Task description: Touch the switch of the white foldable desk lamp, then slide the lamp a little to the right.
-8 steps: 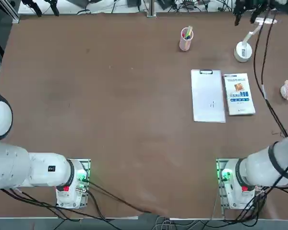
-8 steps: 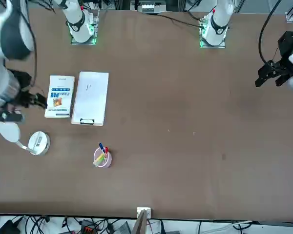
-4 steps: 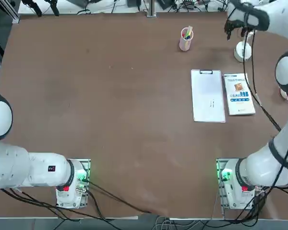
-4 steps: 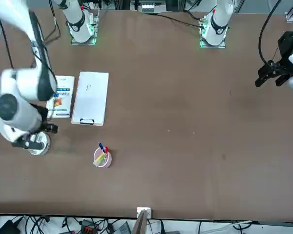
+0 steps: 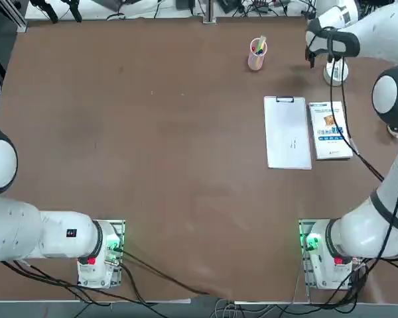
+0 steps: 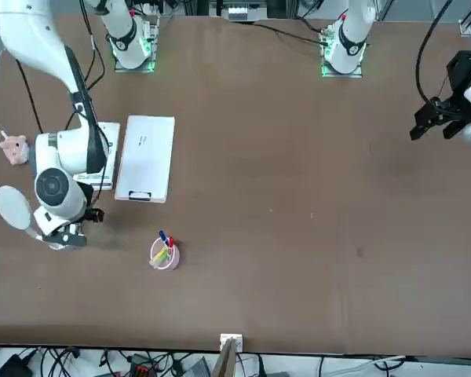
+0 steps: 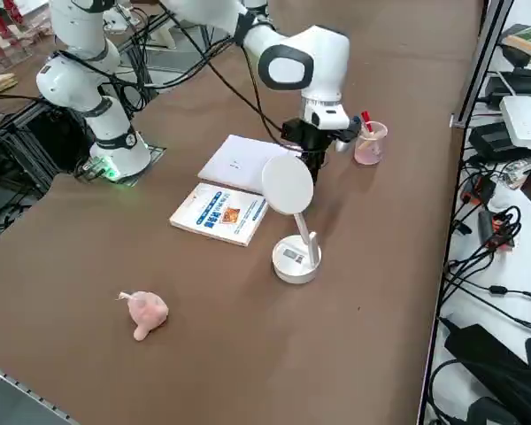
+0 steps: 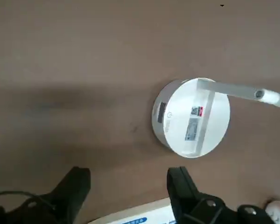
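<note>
Right end effector (image 8: 129,184) (open, matte black) nears the round-based lamp (image 8: 191,119).

White foldable desk lamp (image 7: 296,258), smooth and plastic-looking, with a thick round disc base (image 7: 296,260), a thin angled arm (image 7: 303,228) and a flat oval head (image 7: 288,184): standing upright and unfolded on the brown tabletop, head raised on the arm. Base lies flat near the blue-lettered white book, apart from it; its upper face carries a small power symbol (image 8: 170,115) near the rim (switch mark, by the look of it) and a printed label patch, grey with a touch of red.
</note>
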Controlling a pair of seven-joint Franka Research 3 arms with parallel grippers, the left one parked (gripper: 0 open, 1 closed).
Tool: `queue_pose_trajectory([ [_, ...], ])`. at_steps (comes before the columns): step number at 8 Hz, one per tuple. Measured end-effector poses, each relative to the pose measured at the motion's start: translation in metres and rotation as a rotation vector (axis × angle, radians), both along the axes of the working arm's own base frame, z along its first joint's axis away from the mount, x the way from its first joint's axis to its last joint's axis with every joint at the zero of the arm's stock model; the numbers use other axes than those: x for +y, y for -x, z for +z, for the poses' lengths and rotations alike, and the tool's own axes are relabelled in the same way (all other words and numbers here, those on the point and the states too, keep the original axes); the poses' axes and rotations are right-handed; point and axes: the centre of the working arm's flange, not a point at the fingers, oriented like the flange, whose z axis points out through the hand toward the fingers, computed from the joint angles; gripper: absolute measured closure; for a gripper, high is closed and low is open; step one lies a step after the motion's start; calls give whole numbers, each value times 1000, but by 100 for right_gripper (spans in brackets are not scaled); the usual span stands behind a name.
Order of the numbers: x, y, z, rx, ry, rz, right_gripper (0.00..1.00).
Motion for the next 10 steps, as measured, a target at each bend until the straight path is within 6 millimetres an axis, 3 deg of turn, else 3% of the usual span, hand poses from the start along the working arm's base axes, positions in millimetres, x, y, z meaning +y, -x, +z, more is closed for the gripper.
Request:
queue_pose_trajectory([
  [4, -6, 1, -44, -1, 100, 21, 0],
  [10, -32, -4, -62, -40, 120, 66, 0],
])
